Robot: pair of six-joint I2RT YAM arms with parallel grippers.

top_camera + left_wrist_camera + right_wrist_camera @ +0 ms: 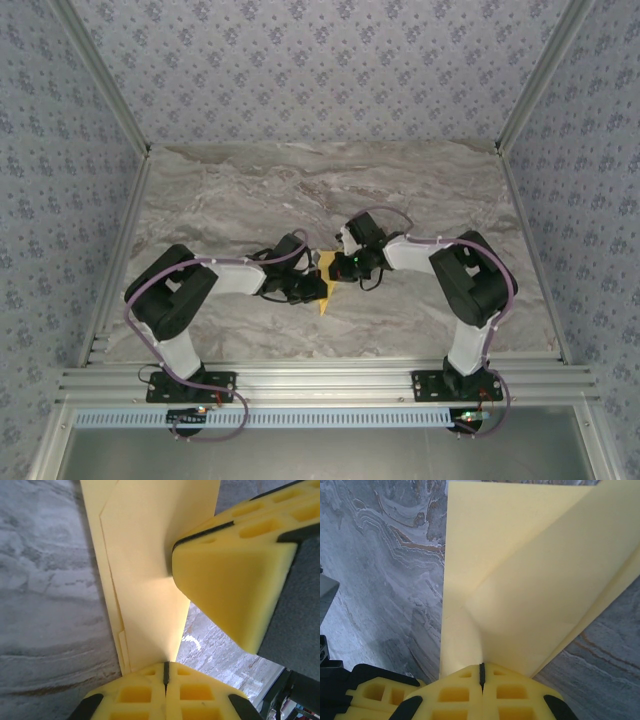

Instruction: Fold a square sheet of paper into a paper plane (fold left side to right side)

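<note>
Top external: paper plane (324,296), part-formed, a narrow yellow-orange wedge with its point toward the near edge, sits mid-worktop between the two arms. The left pincer (312,288) meets it from the left and the right pincer (338,268) from the right, the two just beside each other. The marbled worktop (250,190) lies bare to the far side and to both flanks, with ample room there. The metal rail (320,380) bounds the near edge and patterned walls close the other sides. Left wrist: left pincer (165,677) clamped together on the near end of the paper plane (145,570). Several stacked layers show along the paper's left edge, so earlier folds appear done. The right pincer (235,575) presses against the paper's right edge, very close, with little clearance between the two. Right wrist: right pincer (481,676) clamped on the paper plane (520,580), a flap lifted off the worktop and fanning upward, crease not flattened. Judgement: the side-to-side fold is under way; pressing the crease and any final shaping remain.
</note>
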